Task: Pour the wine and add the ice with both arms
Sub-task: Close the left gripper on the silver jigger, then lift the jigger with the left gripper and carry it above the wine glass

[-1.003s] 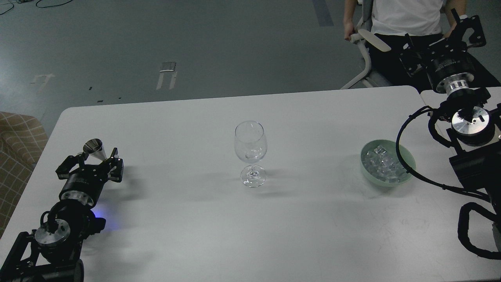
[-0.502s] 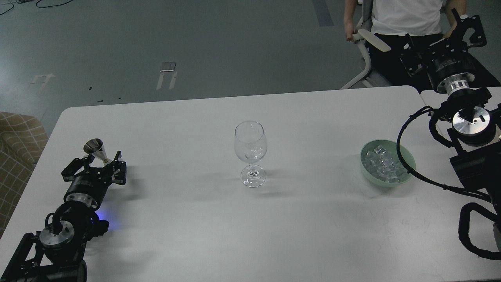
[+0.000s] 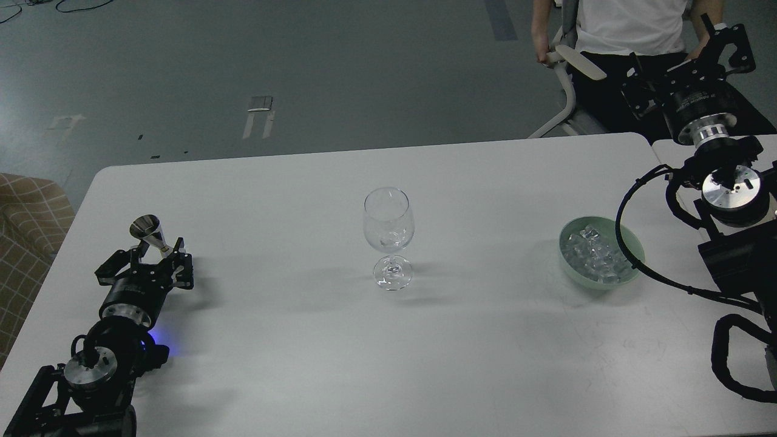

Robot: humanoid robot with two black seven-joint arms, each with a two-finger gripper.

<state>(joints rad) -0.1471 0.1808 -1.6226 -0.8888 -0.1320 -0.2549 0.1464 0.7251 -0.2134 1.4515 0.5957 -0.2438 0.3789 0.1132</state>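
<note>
A clear stemmed wine glass [image 3: 388, 233] stands upright mid-table; something small and clear lies at the bottom of its bowl, and I cannot tell whether it is wine or ice. The ice [image 3: 595, 252] is heaped in a pale green bowl [image 3: 567, 267] at the right. A small metal cone-shaped cup [image 3: 147, 230] stands at the left. My left gripper [image 3: 153, 255] lies low on the table just in front of that cup, jaws partly open, the cup's foot between the fingertips, not gripped. My right gripper [image 3: 683, 67] is raised beyond the table's far right corner, open and empty.
The white table [image 3: 303, 340] ends at a rounded far edge. A person sits on a chair [image 3: 570, 73] behind the far right corner, close to my right gripper. A plaid sofa [image 3: 27, 218] is off the left edge. My right arm's cable [image 3: 619, 224] loops over the bowl.
My left gripper has come down a little and narrowed its jaws at the metal cup, which has stayed in place. The right arm, glass and bowl have not moved.
</note>
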